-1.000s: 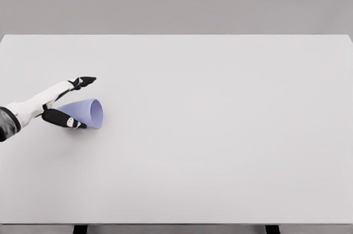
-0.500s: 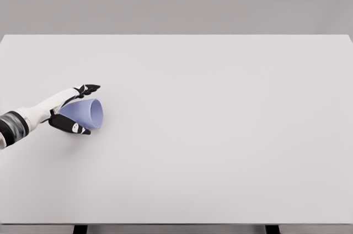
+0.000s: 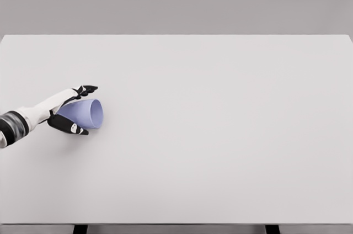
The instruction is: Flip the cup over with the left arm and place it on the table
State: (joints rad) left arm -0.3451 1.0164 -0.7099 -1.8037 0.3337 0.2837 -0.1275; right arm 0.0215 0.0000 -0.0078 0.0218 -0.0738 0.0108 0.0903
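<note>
A: Where was the cup [image 3: 86, 113]?

B: On its side near the left edge of the worktop [image 3: 220, 134], about midway between the far and near edges, with its mouth facing the right edge.

A: And the left robot hand [image 3: 69, 111]?

B: It was still open around the cup's narrow end, fingers over the top and thumb below. The right arm was out of view.

A: So which step was it?

B: The grasp, I'd judge; the cup looked not yet lifted. Next it would need lifting clear, a wrist turn to bring it upright, then setting it down without letting the tapered wall slip.
</note>
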